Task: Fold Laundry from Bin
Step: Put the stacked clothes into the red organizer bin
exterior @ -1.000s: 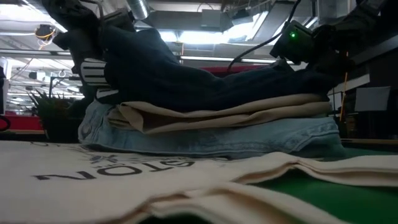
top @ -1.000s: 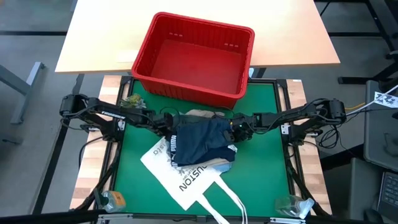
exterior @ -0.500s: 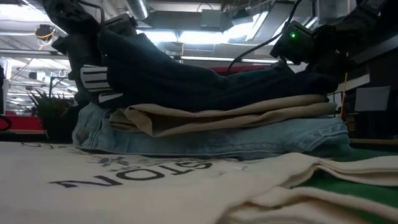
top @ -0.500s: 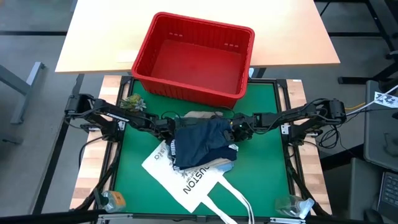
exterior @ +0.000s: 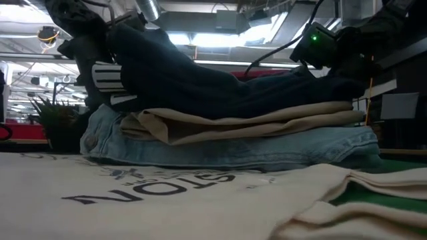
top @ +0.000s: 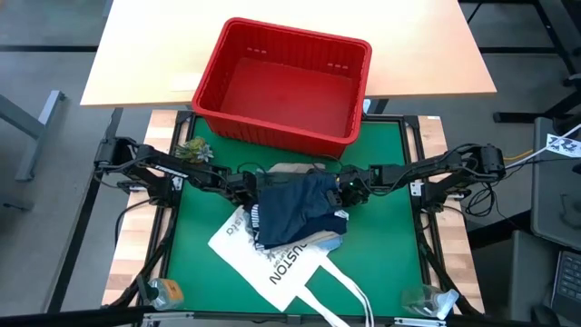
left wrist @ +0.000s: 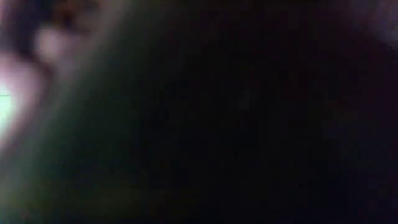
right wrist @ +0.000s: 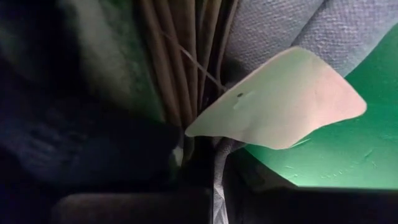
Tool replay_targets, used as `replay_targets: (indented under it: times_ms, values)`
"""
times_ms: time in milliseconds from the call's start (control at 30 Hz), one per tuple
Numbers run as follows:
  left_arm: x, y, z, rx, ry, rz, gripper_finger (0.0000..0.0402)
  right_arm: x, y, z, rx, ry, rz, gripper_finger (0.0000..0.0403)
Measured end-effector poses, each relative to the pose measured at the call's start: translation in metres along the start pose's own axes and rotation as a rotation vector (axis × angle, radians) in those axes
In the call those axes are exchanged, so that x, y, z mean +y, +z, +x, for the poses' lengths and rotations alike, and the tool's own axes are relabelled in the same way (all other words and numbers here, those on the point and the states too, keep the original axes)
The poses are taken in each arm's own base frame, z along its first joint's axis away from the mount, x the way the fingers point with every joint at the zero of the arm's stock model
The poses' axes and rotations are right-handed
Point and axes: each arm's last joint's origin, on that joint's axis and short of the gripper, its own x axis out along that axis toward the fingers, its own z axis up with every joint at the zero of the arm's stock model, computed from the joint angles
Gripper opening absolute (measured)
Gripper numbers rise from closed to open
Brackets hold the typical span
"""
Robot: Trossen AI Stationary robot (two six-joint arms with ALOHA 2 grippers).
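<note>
Nearest the table's front edge lies the white tote bag (top: 277, 263), flat on the green mat (top: 390, 263), its printed lettering filling the low view's foreground. On its far end sits the stack of laundry: light blue jeans (exterior: 253, 150) at the bottom, beige cloth (exterior: 247, 123) over them, and navy shorts (top: 295, 207) on top, not yet laid flat. The left gripper (top: 245, 186) is at the shorts' left edge, closing on that side; whether its fingers clamp the cloth I cannot tell. The right gripper (top: 349, 189), pressed together, pinches the shorts' right edge. Beyond the stack the red bin (top: 281, 82) stands with nothing visible inside. By my reading the task is nearly finished: only the shorts remain to fold.
</note>
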Motion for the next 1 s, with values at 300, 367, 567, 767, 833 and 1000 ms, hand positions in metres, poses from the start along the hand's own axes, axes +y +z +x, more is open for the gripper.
replay_targets:
  times_ms: [300,367,567,767,833,1000]
  values:
    - [-0.005,0.002,0.000,-0.014,-0.059,0.003,0.0087,0.000,0.000,0.000,0.000,0.000,-0.001,0.0005]
    - [-0.007,0.004,0.000,-0.026,-0.082,0.007,0.0083,0.000,0.000,0.000,0.000,0.000,-0.001,0.0006]
    - [-0.010,0.005,-0.001,-0.026,-0.123,0.036,0.0052,0.000,0.000,0.000,0.001,0.002,-0.002,0.0005]
    - [-0.011,0.004,-0.001,0.020,-0.152,0.023,0.0005,0.004,0.000,0.000,0.041,0.049,-0.012,0.0005]
    - [-0.012,0.003,-0.001,0.052,-0.171,-0.001,0.0005,0.009,0.001,-0.001,0.047,0.066,-0.019,0.0005]
    - [-0.013,0.001,-0.002,0.121,-0.207,-0.044,0.0002,0.026,0.004,-0.006,0.060,0.126,-0.041,0.0005]
